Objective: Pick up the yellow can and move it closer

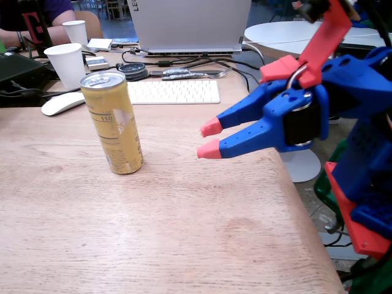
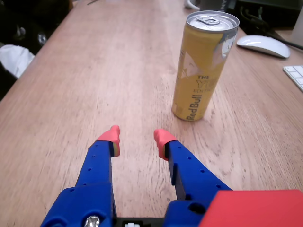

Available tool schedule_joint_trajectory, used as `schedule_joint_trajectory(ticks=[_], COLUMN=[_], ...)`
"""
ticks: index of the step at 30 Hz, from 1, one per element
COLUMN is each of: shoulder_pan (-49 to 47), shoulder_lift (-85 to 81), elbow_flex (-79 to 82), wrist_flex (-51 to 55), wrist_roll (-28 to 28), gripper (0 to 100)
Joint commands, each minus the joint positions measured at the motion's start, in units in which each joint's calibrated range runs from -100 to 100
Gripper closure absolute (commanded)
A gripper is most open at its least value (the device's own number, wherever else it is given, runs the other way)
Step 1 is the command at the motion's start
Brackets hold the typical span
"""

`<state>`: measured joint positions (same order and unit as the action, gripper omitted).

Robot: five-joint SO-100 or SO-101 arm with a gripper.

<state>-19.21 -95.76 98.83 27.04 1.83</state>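
Approach step, I judge: end effector hangs empty, tips apart, near the upright yellow can; next it must swing right to straddle it.

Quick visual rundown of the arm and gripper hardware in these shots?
The gripper has two blue, tapered plastic fingers with coral-pink fingertips. The wrist housing is blue around a black cylindrical motor, with a red bracket above it and red plates lower on the arm. A screw head shows at the finger base in the wrist view.
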Motion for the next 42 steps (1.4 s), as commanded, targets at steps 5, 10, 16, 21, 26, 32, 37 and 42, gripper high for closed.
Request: schedule_joint_trajectory(ticks=[5,10,16,21,26,32,37,42], shoulder_pan=[-0.42,-0.42,-0.42,0.26,5.00,16.50,28.18,28.01], shoulder_lift=[-0.21,-0.21,-0.21,-0.12,11.72,31.78,44.65,44.82], elbow_flex=[0.23,0.23,0.23,0.23,-1.28,-0.62,-0.62,-0.62], wrist_flex=[-0.27,-0.27,-0.27,-0.27,-2.08,-32.21,-47.81,-48.14], wrist_roll=[0.24,0.24,0.24,-0.24,-0.44,-2.83,-2.74,-2.74], gripper=[84,84,84,84,84,84,84,84])
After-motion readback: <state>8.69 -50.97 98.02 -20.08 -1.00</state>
